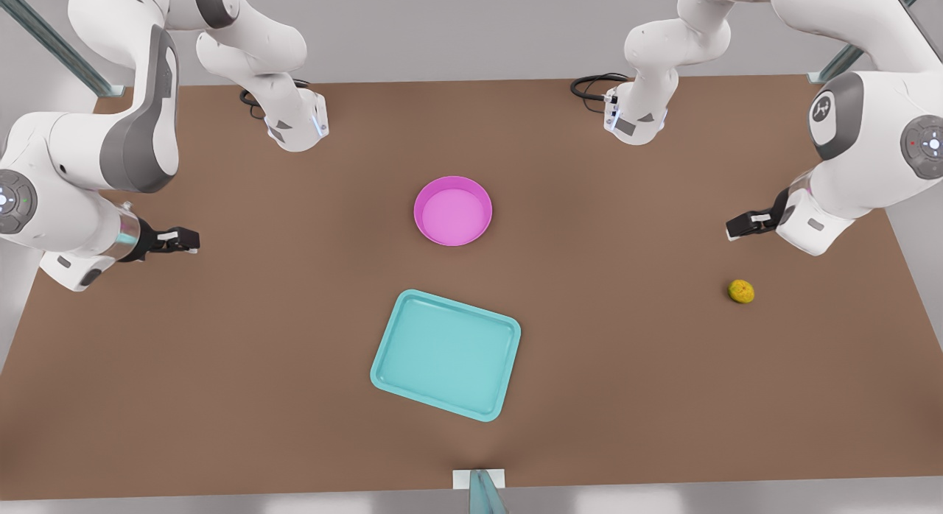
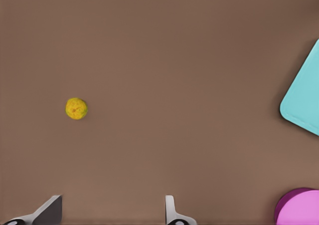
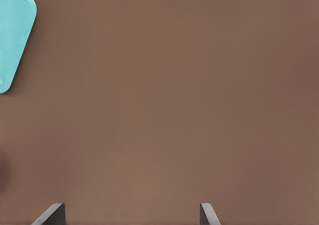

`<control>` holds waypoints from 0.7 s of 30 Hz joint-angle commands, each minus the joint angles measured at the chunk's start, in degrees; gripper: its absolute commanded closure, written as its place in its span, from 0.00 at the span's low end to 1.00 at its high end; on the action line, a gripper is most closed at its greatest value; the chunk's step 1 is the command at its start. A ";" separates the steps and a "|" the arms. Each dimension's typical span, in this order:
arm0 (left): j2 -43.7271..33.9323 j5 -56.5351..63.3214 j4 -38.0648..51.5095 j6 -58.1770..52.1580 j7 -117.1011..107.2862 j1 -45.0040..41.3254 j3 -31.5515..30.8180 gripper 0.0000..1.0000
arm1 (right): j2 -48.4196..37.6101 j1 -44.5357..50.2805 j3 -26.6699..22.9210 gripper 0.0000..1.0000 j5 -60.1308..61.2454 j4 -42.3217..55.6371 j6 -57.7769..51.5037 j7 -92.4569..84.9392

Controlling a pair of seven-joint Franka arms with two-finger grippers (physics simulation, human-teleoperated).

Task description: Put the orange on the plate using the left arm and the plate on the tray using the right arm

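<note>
Nothing is gripped yet, so the first step, fetching the orange (image 1: 741, 291), is only about to begin. It lies alone near the bench edge on the front view's right, well apart from the pink plate (image 1: 452, 210) at mid-bench and the teal tray (image 1: 445, 355) beside it, toward the near edge. The left gripper (image 1: 744, 225) hangs wide above that side; the right gripper (image 1: 180, 240) waits wide at the opposite edge. Next, the left must descend over the orange and close
</note>
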 commanded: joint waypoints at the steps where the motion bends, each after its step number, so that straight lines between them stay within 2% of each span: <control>1: -0.06 0.13 0.08 -0.92 -1.32 0.01 0.08 0.00 | 0.01 0.00 -0.02 0.00 0.05 0.03 0.44 -2.67; 4: 4.85 0.49 -1.51 0.14 -2.55 0.63 2.27 0.00 | 0.27 0.00 -0.02 0.00 0.05 0.03 0.35 -2.67; 5: 7.31 0.93 -1.94 3.65 -1.06 0.63 5.43 0.00 | 0.27 0.00 -0.02 0.00 0.14 0.03 0.35 -2.67; 8: 10.65 0.75 -11.17 18.14 27.03 0.81 12.29 0.00 | 0.36 0.00 -0.02 0.00 0.14 0.03 0.35 -2.58; 11: 12.59 1.10 -21.10 32.04 39.55 0.72 14.58 0.00 | 0.80 0.00 -0.02 0.00 0.32 -0.06 0.44 -2.59; 17: 18.04 1.28 -22.69 39.33 43.24 1.16 18.01 0.00 | 1.15 0.00 -0.02 0.00 0.32 -0.06 0.44 -2.58; 21: 21.03 1.10 -22.86 41.10 42.89 1.16 17.92 0.00 | 1.33 0.00 -0.02 0.00 0.40 -0.06 0.44 -2.58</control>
